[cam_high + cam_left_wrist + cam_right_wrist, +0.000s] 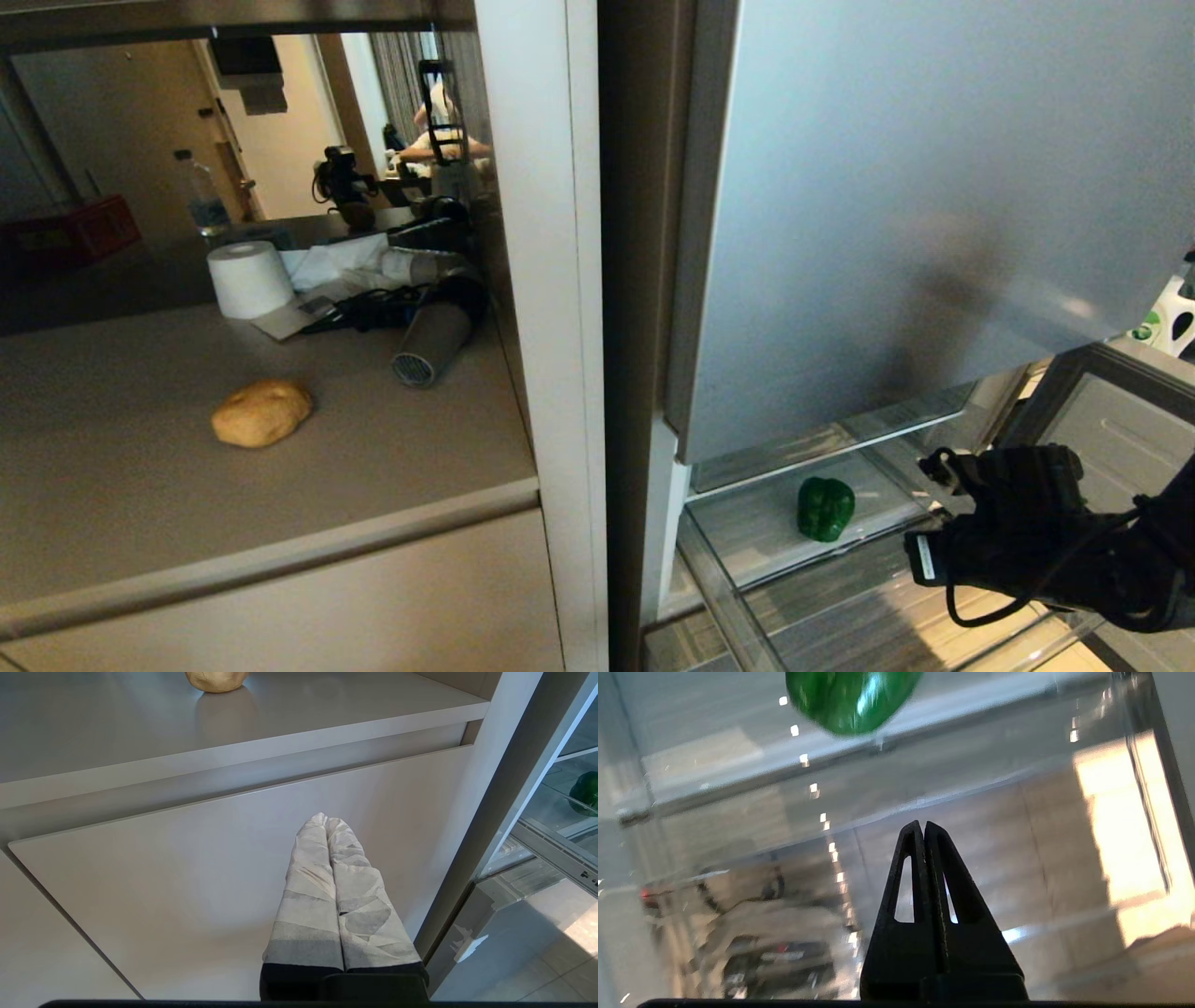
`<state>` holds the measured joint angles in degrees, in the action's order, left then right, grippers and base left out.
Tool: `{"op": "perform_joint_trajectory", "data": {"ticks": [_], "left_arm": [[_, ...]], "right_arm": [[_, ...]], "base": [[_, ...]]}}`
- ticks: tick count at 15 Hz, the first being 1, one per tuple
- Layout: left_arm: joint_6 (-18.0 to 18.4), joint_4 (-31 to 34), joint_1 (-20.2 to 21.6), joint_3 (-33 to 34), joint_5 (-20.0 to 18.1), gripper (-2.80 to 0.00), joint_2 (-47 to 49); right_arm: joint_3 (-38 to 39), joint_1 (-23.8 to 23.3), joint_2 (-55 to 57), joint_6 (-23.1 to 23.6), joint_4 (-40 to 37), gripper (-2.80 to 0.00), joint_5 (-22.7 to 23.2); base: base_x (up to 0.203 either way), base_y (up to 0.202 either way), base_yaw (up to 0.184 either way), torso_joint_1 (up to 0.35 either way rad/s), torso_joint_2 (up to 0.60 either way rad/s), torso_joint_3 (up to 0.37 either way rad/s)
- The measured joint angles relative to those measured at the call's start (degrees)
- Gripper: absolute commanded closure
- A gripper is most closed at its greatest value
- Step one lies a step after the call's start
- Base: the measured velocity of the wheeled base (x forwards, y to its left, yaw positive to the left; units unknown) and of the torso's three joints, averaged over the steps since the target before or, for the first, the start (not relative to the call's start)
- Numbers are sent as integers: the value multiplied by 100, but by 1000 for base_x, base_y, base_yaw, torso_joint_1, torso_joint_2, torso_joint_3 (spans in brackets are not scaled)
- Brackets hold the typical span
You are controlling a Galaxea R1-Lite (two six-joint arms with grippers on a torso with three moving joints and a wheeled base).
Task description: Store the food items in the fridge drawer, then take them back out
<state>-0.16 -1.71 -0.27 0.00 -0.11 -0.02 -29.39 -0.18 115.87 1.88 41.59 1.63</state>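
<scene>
Head view: my right claw (934, 467), fingers pressed together and empty, hangs over the open fridge drawer (747, 597); the green pepper (825, 509) sits inside, just beyond and to its left, no clear long axis. Left claw (327, 821), closed, parks below the tabletop (140, 485) carrying the bread roll (261, 413). I judge the right nearer.

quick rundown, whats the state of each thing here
drawer: pulled open
pepper: lying in the drawer, free
roll: on the counter, not stored
top door: closed
right tool: shut, empty, over the drawer, short of the pepper
left tool: shut, empty, low before the cabinet front
paper roll: upright on the counter
</scene>
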Motion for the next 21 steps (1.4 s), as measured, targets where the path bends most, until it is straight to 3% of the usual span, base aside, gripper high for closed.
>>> {"op": "perform_joint_trajectory", "data": {"ticks": [1,2,9,14,21], "left_arm": [[0,-1,0,0,1,0,0],[0,-2,0,0,1,0,0],[0,-2,0,0,1,0,0],[0,-2,2,0,-2,0,0],[0,-2,0,0,0,0,0]], "right_arm": [[-112,0,93,51,5,0,10],[-238,0,184,109,10,-280,13],[-832,0,571,308,-6,-280,491],[-883,0,889,920,58,-280,672],[-849,0,1425,919,1242,-280,677]], "base": [[0,0,0,0,0,0],[0,0,0,0,0,0],[0,0,0,0,0,0],[0,0,0,0,0,0],[0,0,0,0,0,0]]}}
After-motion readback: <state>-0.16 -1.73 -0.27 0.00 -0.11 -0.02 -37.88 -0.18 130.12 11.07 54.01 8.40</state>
